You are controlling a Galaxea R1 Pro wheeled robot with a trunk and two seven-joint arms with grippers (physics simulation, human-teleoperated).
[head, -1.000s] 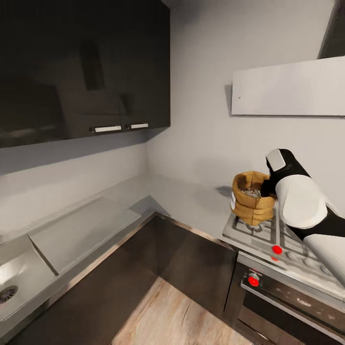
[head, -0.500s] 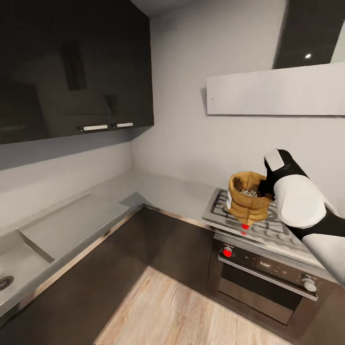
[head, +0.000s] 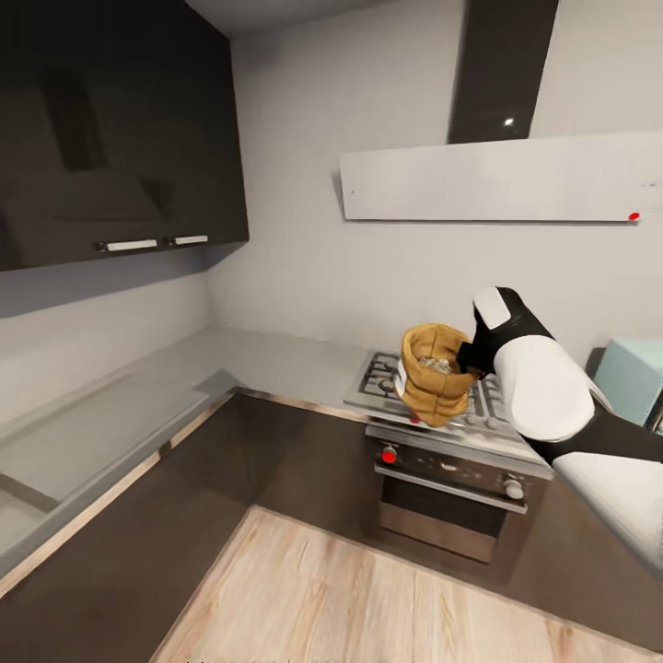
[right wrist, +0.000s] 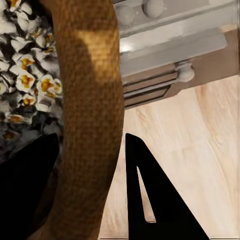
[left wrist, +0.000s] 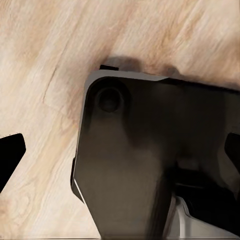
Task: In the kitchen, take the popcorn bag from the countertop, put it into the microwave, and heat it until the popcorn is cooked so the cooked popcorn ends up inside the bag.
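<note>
In front of the gas hob (head: 433, 405), your right pincer (right wrist: 92, 187) gripped the popcorn bag (head: 435, 371) rim, microwave (head: 632, 378) at 3 o'clock. Left pincer (left wrist: 120, 155) stood open.

Even, soft light fills the head view, with no hard shadows. The glossy black cabinets (head: 110, 138) carry dim, smeared reflections, and one small bright spot glints on the dark panel (head: 502, 69) above the hood. The grey countertop (head: 101, 414) shines faintly. Straight lines lean outward toward the edges. Both wrist views are soft and blurred; dark shade covers the popcorn bag's (right wrist: 92, 115) near side.
</note>
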